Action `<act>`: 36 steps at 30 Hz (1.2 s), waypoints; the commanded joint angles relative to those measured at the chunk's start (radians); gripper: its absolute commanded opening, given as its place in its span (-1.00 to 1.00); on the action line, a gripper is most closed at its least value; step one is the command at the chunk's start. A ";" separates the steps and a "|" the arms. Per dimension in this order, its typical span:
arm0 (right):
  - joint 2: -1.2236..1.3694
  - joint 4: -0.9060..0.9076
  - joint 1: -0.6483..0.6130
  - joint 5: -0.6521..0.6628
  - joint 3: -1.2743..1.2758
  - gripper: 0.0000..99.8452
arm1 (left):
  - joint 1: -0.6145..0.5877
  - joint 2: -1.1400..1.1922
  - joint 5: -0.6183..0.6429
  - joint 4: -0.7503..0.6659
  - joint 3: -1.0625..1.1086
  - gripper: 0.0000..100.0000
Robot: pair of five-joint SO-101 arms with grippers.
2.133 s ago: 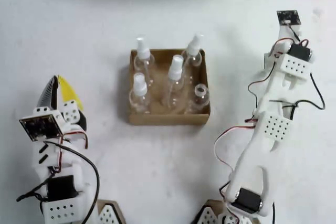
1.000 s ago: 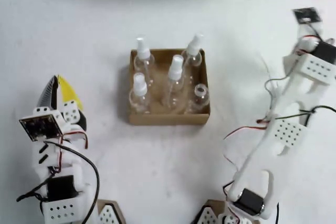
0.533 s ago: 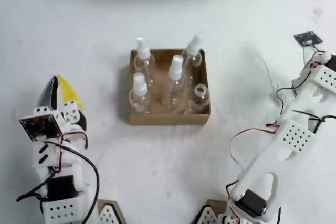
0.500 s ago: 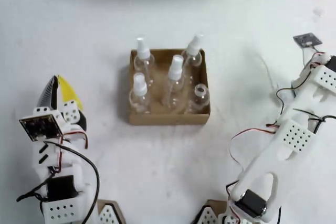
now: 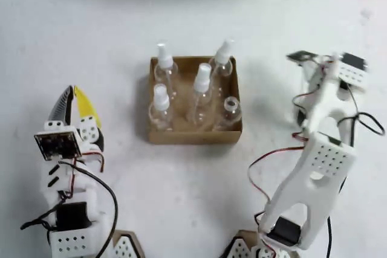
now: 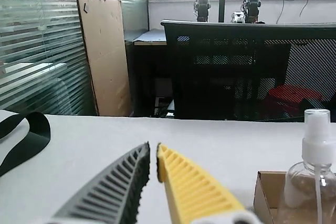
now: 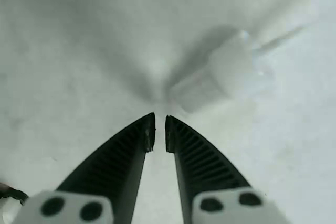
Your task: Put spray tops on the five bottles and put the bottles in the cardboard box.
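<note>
My right hand (image 7: 160,135), two black ribbed fingers, is drawn almost together with only a slit between the tips, and it grips nothing. It hangs low over the white counter (image 7: 79,35), pointing at a white plastic spray top (image 7: 212,80) that lies on its side just beyond the tips, apart from them, its thin clear dip tube (image 7: 283,36) trailing away. I judge the step in hand to be fetching this last top. In the brown cardboard box (image 5: 195,134) four clear capped bottles (image 5: 160,104) stand beside one clear uncapped bottle (image 5: 230,108), which sits in the corner nearest the right arm (image 5: 320,161). The next move, as I read it, calls for spreading the fingers, easing forward around the top's body rather than the tube, closing, then carrying it to that open neck. My left hand (image 6: 152,156), one grey finger and one yellow, is closed and empty, parked over the counter well to the side of the box. From above, the right arm's wrist covers its own fingers, so I cannot judge their line to the top there. The top's nozzle end is hard to make out against the pale counter. The left wrist view cuts the box off at its edge.
</note>
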 commanded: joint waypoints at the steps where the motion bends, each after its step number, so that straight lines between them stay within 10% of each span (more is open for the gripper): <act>1: -0.130 -0.110 -0.090 0.009 0.104 -0.97 | 0.016 -0.015 -0.014 -0.031 -0.017 -0.94; 17: -0.380 -0.272 -0.134 0.025 0.160 -0.96 | 0.013 -0.015 -0.018 -0.031 -0.017 -0.94; 22: -0.381 -0.329 -0.036 0.341 0.164 -0.91 | 0.015 -0.015 -0.021 -0.031 -0.017 -0.94; 28: -0.282 -0.325 0.019 0.571 0.164 -0.39 | 0.015 -0.015 -0.021 -0.031 -0.017 -0.94; 36: -0.220 -0.262 0.058 0.769 0.166 -0.43 | 0.015 -0.015 -0.021 -0.031 -0.017 -0.94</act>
